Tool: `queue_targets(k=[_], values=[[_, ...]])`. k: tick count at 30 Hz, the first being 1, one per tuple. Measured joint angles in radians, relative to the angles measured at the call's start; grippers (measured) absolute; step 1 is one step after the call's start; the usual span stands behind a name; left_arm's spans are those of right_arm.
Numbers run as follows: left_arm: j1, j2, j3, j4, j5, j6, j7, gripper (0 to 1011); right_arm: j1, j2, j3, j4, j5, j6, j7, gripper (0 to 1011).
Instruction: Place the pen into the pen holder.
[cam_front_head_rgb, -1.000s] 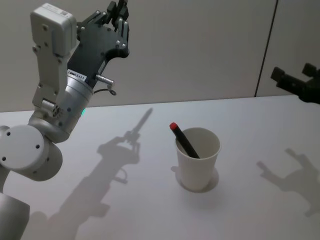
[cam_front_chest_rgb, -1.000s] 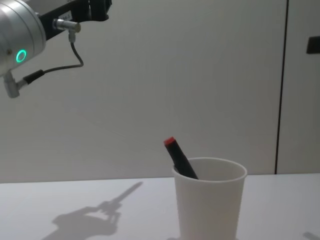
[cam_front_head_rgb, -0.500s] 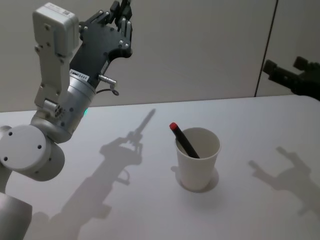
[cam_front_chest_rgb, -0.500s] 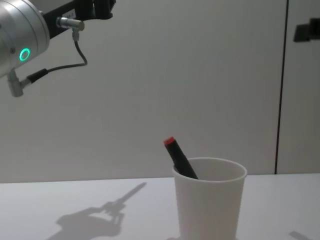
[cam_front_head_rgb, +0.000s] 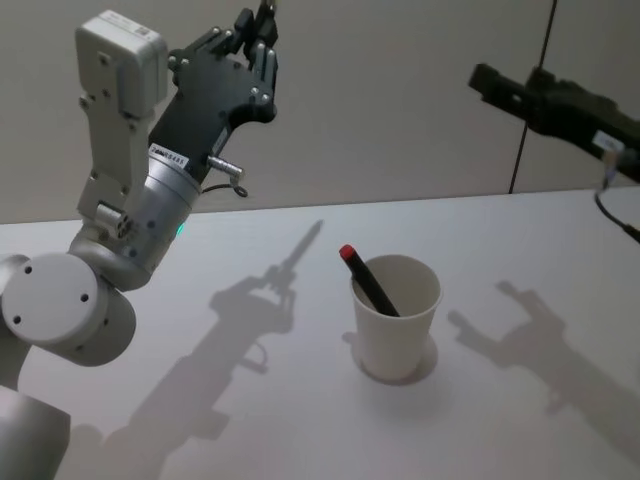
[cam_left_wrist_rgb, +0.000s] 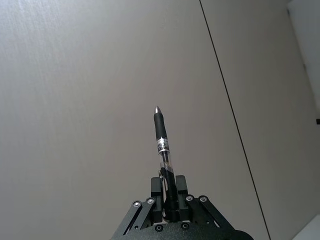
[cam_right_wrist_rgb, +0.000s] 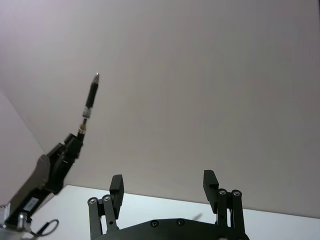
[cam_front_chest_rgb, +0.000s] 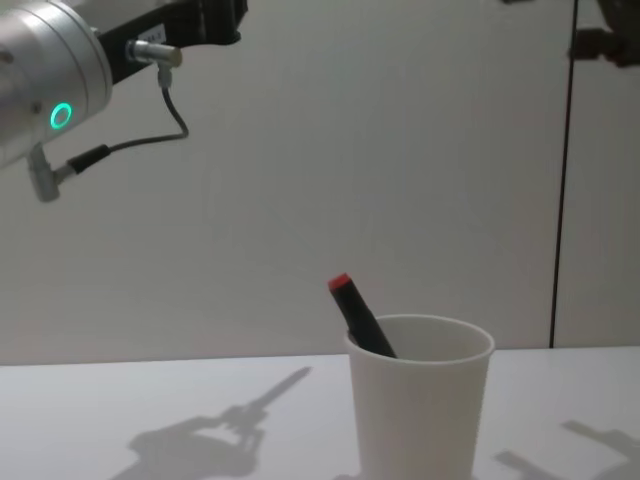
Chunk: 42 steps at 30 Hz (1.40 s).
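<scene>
Table (cam_front_head_rgb: 250, 420): white, carrying the pen holder (cam_front_head_rgb: 397, 318), which stands upright near its middle.
Red-capped marker (cam_front_head_rgb: 366, 278): leans inside the pen holder, cap above the rim.
Left hand (cam_left_wrist_rgb: 168, 186): raised high on the left, closed on the pen (cam_left_wrist_rgb: 162, 149), whose tip points upward.
Right hand (cam_right_wrist_rgb: 163, 180): raised at the upper right, fingers spread apart.
Wall (cam_front_head_rgb: 400, 100): plain, behind the table.

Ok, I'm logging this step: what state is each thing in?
left gripper: shut on the black pen, raised.
black pen: held tip outward, not yet in the pen holder.
pen holder: upright on the table.
red-capped pen: leaning inside it.
right gripper: open, empty, raised.
</scene>
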Motion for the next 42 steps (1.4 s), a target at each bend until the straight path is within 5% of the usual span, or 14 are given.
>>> queue_targets(k=[29, 42], values=[[0.032, -0.002, 0.007, -0.003, -0.006, -0.019, -0.035, 169, 0.170, -0.179, -0.094, 0.129, 0.104, 0.124, -0.145, 1001], [0.040, 0.006, -0.004, -0.007, 0.001, -0.015, -0.030, 169, 0.231, -0.240, -0.116, 0.185, 0.217, 0.156, -0.174, 1001]])
